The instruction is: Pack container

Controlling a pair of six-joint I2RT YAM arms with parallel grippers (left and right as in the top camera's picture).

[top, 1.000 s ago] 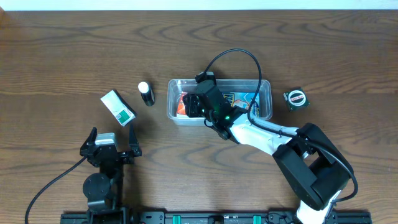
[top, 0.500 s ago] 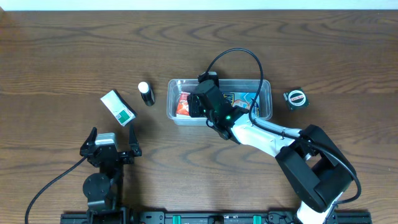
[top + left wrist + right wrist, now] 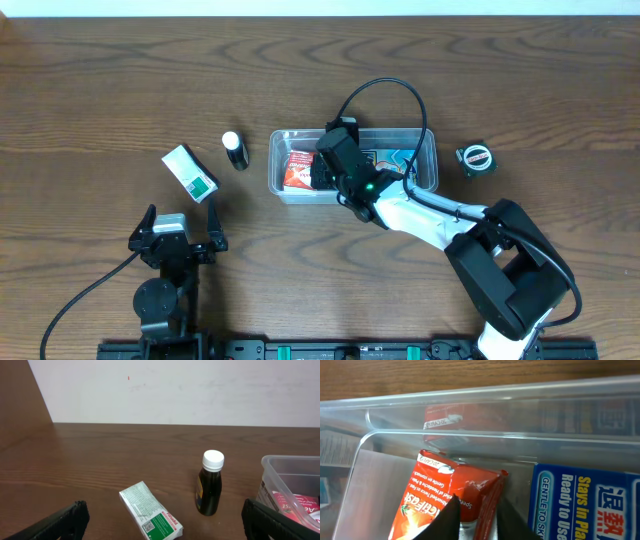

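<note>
Container (image 3: 285,132): a clear tub with a rim, set on the tabletop (image 3: 100,80) a little right of centre, its long side across the overhead view. A red packet (image 3: 432,505) is seen lying in its left end. A blue-and-white box (image 3: 580,502) lies just beside the packet.

Right pincer (image 3: 477,512): held low inside the tub, fingers apart and straddling the packet's right edge. Whether the packet is being pinched cannot be told. Left pincer (image 3: 182,222): spread wide and parked near the front edge, with nothing in it.

Outside the tub: a dark bottle (image 3: 210,482) with a white cap stands upright, a green-and-white carton (image 3: 150,517) lies flat near it, and a small round item (image 3: 475,158) sits off the tub's right end.

Handling, as judged: the tub is taken to be light, thin-walled and slick. It is likely to flex if squeezed mid-wall and to slide on the wood when nudged. The rim is reckoned the stiffest part, so a hold is best taken there, at a short end. Items are better lowered in than pushed against the walls.
</note>
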